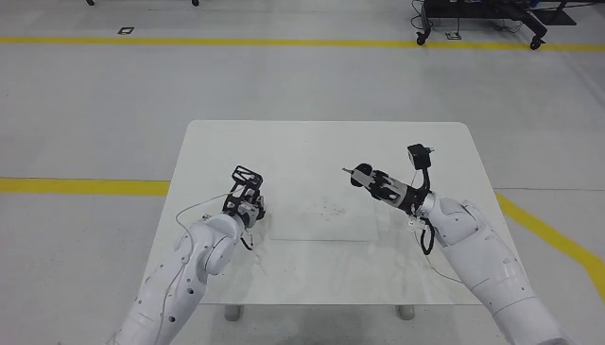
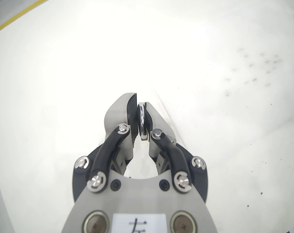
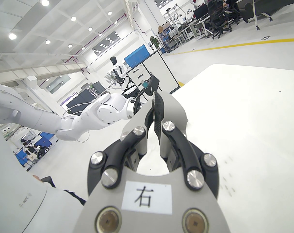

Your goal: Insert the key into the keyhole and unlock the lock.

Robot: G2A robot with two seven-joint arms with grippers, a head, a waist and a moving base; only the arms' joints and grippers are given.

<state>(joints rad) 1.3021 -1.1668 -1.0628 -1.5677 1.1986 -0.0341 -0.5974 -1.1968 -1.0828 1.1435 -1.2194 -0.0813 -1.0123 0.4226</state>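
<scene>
Low over the front left part of the white table, my left gripper is shut on the lock. The lock shows edge-on between the pads as a silvery metal piece with a bit of brass at its base. My right gripper hangs above the table's right middle, tilted toward the left arm and shut on the key. The key pokes out past the fingertips as a thin metal sliver. The two grippers are well apart. The keyhole is hidden.
Faint dark specks mark the table between the arms. A yellow floor line runs past the table's sides, and wheeled racks stand far behind it.
</scene>
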